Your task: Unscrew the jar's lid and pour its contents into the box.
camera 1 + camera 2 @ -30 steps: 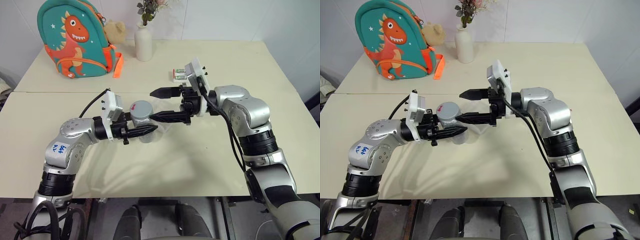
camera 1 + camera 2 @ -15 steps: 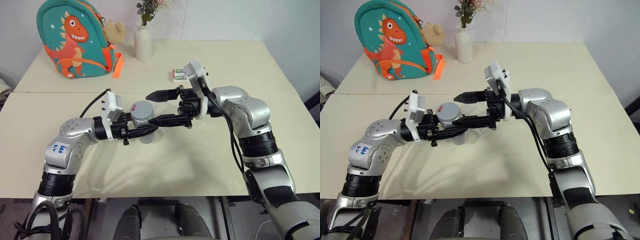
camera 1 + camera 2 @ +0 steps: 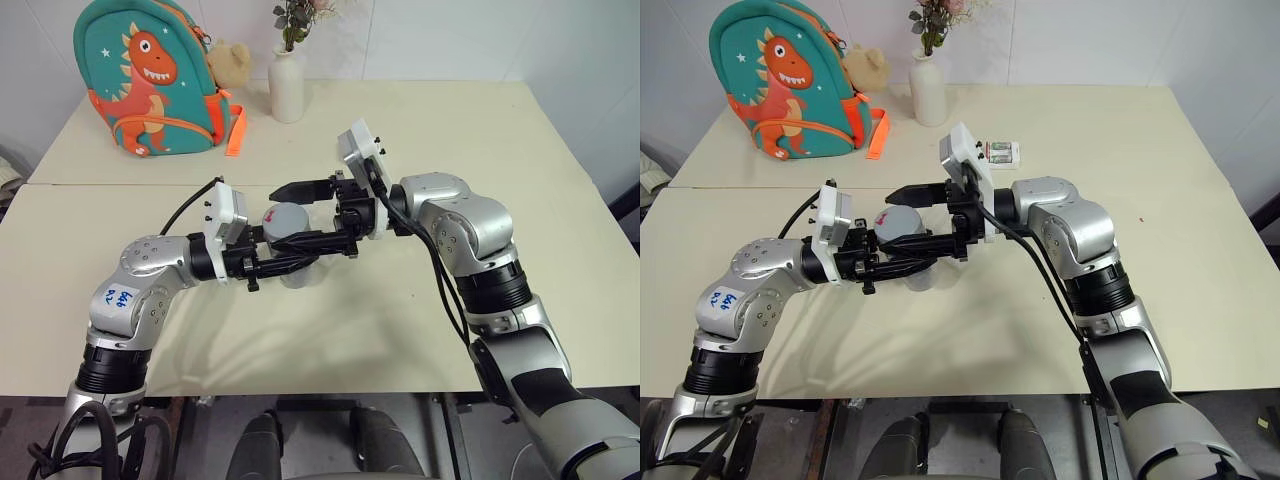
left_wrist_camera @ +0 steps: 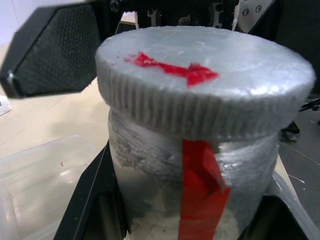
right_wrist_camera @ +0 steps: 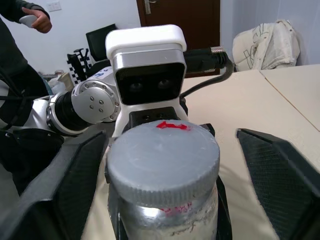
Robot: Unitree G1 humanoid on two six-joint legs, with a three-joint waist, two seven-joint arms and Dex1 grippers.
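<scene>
My left gripper (image 3: 296, 252) is shut on the body of the jar (image 3: 288, 238) and holds it upright above the table. The jar is silvery with a red strip (image 4: 200, 185) down its side. The grey lid (image 5: 162, 152), with a red mark on top, sits on the jar. My right gripper (image 3: 276, 220) reaches in from the right, open, with one finger (image 5: 280, 175) on each side of the lid and a gap to it on both sides. The clear box (image 4: 35, 172) lies on the table just behind the jar. The contents cannot be made out through the jar's body.
At the back of the table stand a teal dinosaur backpack (image 3: 150, 80), a plush toy (image 3: 230, 62) and a white vase (image 3: 287, 85). A white-and-green battery pack (image 3: 1000, 152) lies behind my right arm. A person's hand (image 5: 35, 17) shows in the room beyond.
My right gripper has moved left until its fingers straddle the lid. The left gripper and the jar have stayed in place.
</scene>
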